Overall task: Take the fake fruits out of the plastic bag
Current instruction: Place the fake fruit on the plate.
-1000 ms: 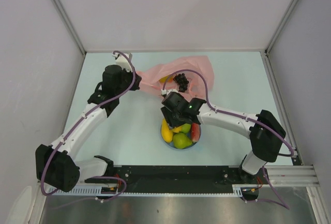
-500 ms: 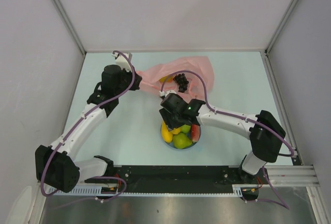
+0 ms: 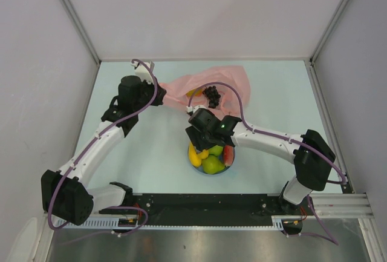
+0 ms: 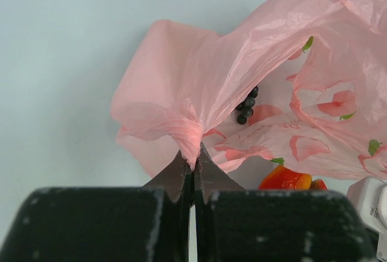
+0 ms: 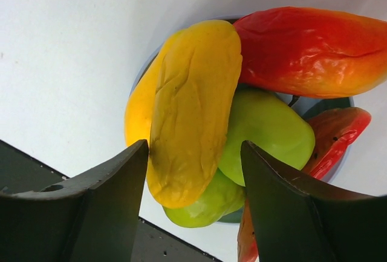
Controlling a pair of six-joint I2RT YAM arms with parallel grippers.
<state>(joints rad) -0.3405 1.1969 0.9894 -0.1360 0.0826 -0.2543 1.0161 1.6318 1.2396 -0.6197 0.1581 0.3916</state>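
The pink plastic bag (image 3: 208, 86) lies at the back middle of the table. My left gripper (image 3: 162, 97) is shut on a bunched edge of the plastic bag (image 4: 199, 86), its jaws pinching the film (image 4: 193, 153). A dark grape bunch (image 3: 211, 95) sits in the bag mouth and shows in the left wrist view (image 4: 247, 106); an orange-red fruit (image 4: 287, 179) lies under the film. My right gripper (image 3: 202, 138) is open just above the light blue plate (image 3: 233, 159), its jaws either side of a yellow fruit (image 5: 187, 111) on green fruits (image 5: 266, 132) and red pieces (image 5: 308, 50).
Grey walls enclose the table on the left, back and right. The black base rail (image 3: 199, 204) runs along the near edge. My right arm's purple cable (image 3: 233, 89) loops over the bag.
My right gripper has shifted slightly left over the plate. My left gripper still pinches the bag in the same place.
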